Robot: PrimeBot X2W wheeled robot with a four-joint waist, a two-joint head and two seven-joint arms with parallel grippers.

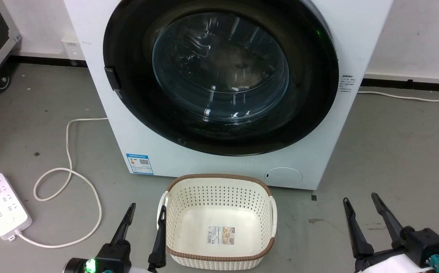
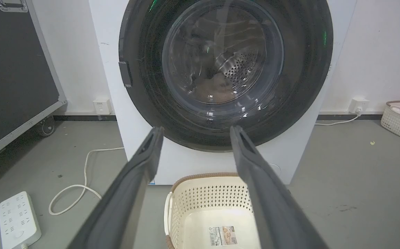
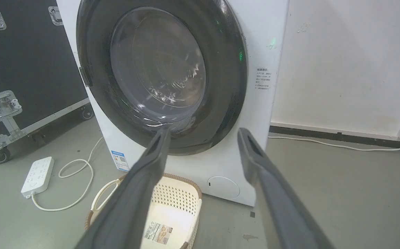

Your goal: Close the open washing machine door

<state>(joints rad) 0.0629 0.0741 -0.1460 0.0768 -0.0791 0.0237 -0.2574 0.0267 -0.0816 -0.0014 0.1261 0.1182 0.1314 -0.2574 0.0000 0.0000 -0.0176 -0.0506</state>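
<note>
Washing machine door (image 1: 219,76): it lies flat against the front of the washing machine (image 1: 136,144). Its black rim sits flush on the white panel, with no gap that I can see. Through the glass bowl the steel drum shows faintly.
Door handle (image 1: 112,77): a small dark tab on the rim, on my left side.
My left gripper (image 1: 147,207): released, the two fingers spread with nothing between them. It is low before the machine, just beside the left wall of the basket (image 1: 189,204).
My right gripper (image 1: 359,198): also released and holding nothing. It is over bare floor to the right of the basket, well apart from the door.
Basket: cream, perforated, with a brown rim. It stands on the floor just before the machine, below the door.
Machine front, low: a blue sticker (image 1: 139,163) at the left and a round flap (image 1: 284,177) at the right.
Floor on my left: a white power strip (image 1: 1,206) with its cable (image 1: 67,144) in loops.
</note>
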